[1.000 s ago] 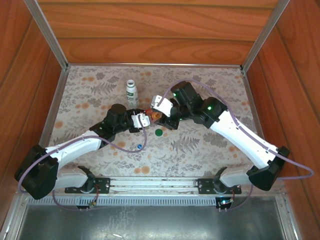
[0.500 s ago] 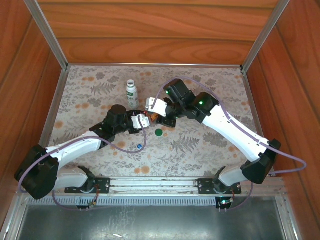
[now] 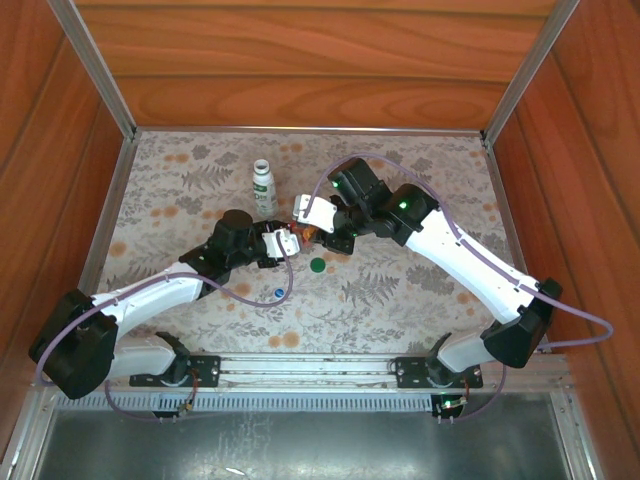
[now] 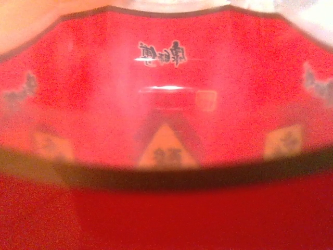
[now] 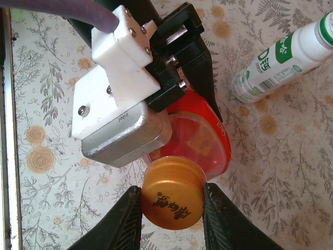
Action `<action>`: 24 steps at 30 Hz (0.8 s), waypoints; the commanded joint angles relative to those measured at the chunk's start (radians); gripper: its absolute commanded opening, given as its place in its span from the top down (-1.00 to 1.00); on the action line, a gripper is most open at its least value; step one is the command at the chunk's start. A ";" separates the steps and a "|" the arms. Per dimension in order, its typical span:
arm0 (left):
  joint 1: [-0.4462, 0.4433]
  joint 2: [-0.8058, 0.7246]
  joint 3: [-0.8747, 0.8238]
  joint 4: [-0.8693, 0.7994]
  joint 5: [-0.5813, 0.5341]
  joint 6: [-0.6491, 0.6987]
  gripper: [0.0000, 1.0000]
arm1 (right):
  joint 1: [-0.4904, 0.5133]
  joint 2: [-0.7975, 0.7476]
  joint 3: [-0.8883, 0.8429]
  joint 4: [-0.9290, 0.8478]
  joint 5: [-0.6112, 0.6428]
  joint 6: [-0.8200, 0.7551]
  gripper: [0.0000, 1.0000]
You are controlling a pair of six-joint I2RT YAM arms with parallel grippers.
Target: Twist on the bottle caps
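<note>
Occupying mid-table (image 3: pixel 420 180), well clear of the side rails: red bottle (image 5: pixel 208 135) clamped by the left gripper (image 3: pixel 288 238). Orange cap (image 5: pixel 171 205) at its mouth, pinched by the right gripper (image 5: pixel 171 190), top facing that wrist, bottle axis running away behind. White bottle (image 3: pixel 263 188) upright beyond; green cap (image 3: pixel 318 265) and blue cap (image 3: pixel 279 293) nearer.

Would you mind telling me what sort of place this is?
Probably a robot-lab test cell: wood-panelled walls and aluminium posts box in a floral-clothed table, with left arm and right arm bolted to a rail.
</note>
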 commanded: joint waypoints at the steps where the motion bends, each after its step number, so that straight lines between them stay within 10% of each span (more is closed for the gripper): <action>1: -0.001 -0.009 -0.001 0.003 0.007 -0.006 0.01 | 0.004 0.006 0.014 0.026 -0.041 0.113 0.59; 14: -0.001 0.049 0.060 0.004 -0.091 -0.028 0.03 | -0.066 -0.027 -0.069 0.126 -0.028 1.065 0.97; 24: 0.012 0.050 0.067 0.004 -0.041 -0.153 0.02 | -0.066 -0.188 -0.240 0.343 0.006 0.754 -0.06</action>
